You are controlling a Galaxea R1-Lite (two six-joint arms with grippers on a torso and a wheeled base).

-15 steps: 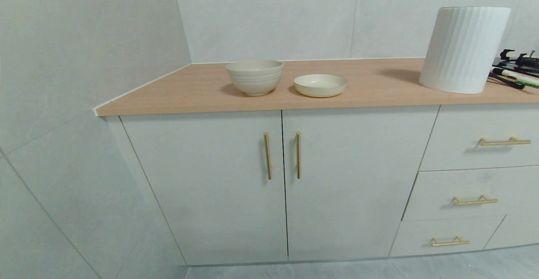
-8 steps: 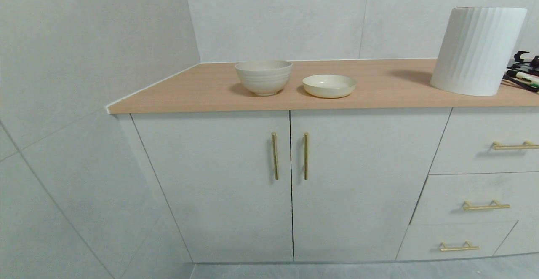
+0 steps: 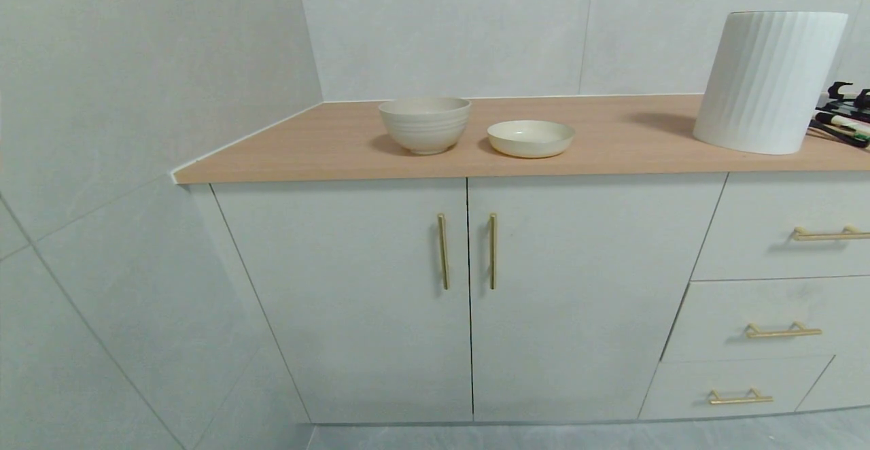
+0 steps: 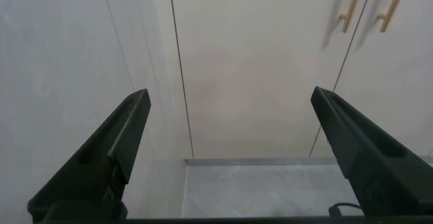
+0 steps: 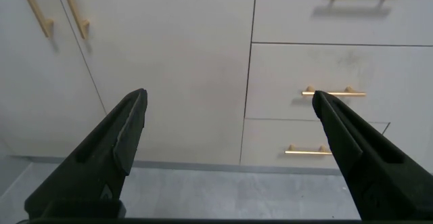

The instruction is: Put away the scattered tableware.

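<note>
A ribbed cream bowl stands on the wooden countertop, with a shallow cream dish just to its right. Below them is a white cabinet with two closed doors and paired gold handles. My left gripper is open and empty, held low before the left cabinet door near the floor. My right gripper is open and empty too, low in front of the cabinet beside the drawers.
A tall white ribbed container stands at the right of the counter, with dark tools behind it. Three drawers with gold handles sit right of the doors. A tiled wall closes in the left side.
The head camera shifted, so the whole scene slid to the right between one second ago and half a second ago. Nothing on the counter has moved.
</note>
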